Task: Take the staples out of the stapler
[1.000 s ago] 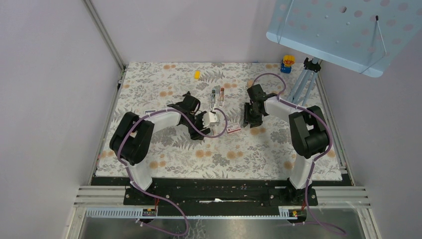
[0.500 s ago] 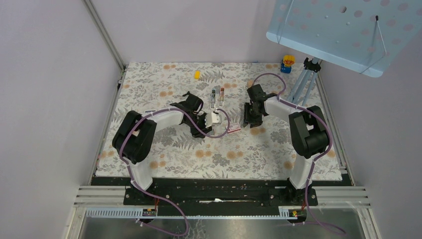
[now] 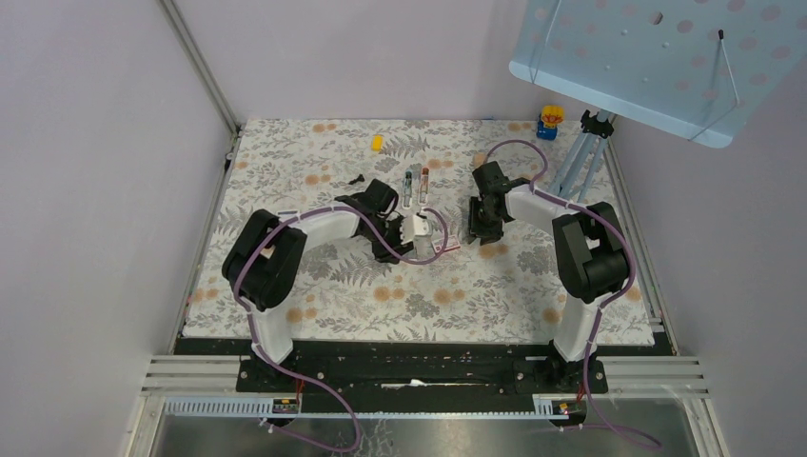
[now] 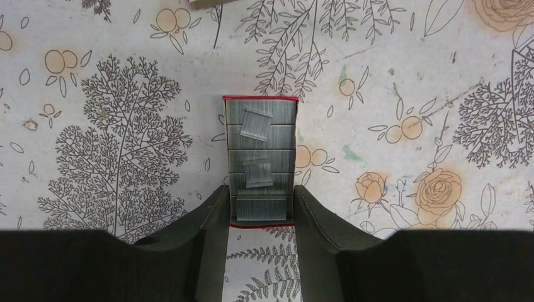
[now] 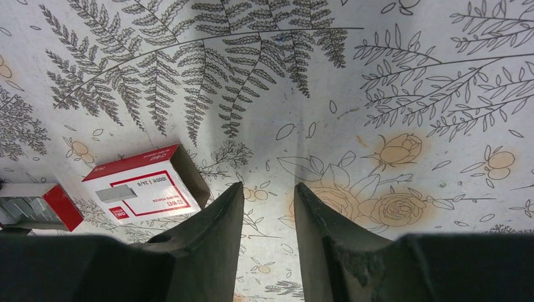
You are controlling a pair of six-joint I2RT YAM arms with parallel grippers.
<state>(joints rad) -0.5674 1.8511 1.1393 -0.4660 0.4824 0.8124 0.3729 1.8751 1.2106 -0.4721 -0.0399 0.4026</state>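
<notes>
Two slim tubes with coloured ends sit at the back centre of the flowered mat. In the left wrist view an open red-rimmed tray of staples holds several grey strips, two lying loose on top. My left gripper is shut on the tray's near end, one finger pressed against each side wall. Seen from above, that gripper sits just below the tubes. The tray's red and white sleeve rests on the mat beside the tray. My right gripper stands open over bare mat, right of the sleeve.
A small black piece lies left of the tubes. A yellow block sits further back. A yellow and blue toy, a tripod and an overhanging blue perforated panel occupy the back right.
My left arm has moved right to the staple tray and its jaws have narrowed onto the tray's sides. The right arm has stayed put.
</notes>
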